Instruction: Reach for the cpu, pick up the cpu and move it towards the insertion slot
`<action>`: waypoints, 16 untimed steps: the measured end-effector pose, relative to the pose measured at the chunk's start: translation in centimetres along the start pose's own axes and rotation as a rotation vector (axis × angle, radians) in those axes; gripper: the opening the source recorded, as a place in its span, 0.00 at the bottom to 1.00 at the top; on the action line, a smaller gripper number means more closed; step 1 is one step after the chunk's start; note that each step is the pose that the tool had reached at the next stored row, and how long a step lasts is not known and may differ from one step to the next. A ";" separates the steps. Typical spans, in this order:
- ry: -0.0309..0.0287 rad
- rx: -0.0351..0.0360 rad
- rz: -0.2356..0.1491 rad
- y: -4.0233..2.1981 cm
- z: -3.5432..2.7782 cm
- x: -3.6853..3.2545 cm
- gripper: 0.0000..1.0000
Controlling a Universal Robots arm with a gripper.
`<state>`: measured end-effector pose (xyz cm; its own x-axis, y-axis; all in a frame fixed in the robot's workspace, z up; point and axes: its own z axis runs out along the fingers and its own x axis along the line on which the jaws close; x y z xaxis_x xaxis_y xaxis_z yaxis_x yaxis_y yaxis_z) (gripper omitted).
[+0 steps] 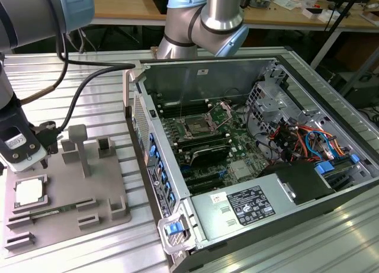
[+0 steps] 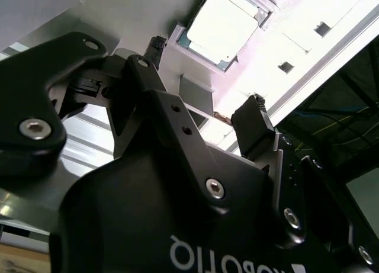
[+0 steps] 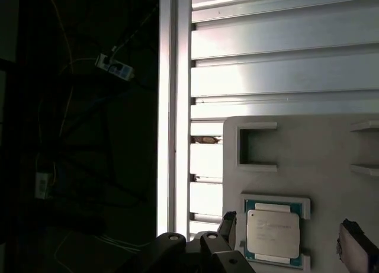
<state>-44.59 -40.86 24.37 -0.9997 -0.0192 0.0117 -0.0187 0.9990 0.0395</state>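
Spotter: Jaws open, nothing between them. Your gripper (image 2: 204,79) hangs just above the cpu (image 1: 29,192). The cpu lies flat in its rimmed pocket at the corner of the grey fixture plate (image 1: 65,181), toward the exterior view's left. No contact that I can make out.

Operator: Risks from here?

Spotter: Three, by my judgement.
- The chip is thin and sits low inside its pocket. If you come down off-centre, a fingertip (image 2: 253,120) lands on the pocket rim or the chip's top rather than beside its edge, and the grip is missed or skewed.
- If you pinch near a corner, it may tilt or slip on the carry.
- The insertion slot (image 1: 198,128) is well apart from you, down on the green board inside the open computer case (image 1: 201,77). If you carry low, you could clip the case wall on the way over.

Operator: Which view for what?

Spotter: The exterior view gives you the whole route: plate, case wall and slot with its bracket raised. For finger spacing, use the second wrist view, which shows both tips apart with the chip bright beyond them. For alignment, use the first wrist view. There the chip lies square between the two dark finger ends, with the plate's edge and the ribbed table (image 3: 284,60) past it.
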 end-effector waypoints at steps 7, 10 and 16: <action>-0.0002 -0.0131 0.000 -0.66 0.25 0.02 0.74; -0.0005 -0.0162 0.000 -0.86 0.37 0.06 0.74; -0.0005 -0.0190 0.000 -0.93 0.83 0.06 0.74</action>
<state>-44.64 -41.76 23.51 -0.9997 -0.0195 0.0112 -0.0188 0.9981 0.0584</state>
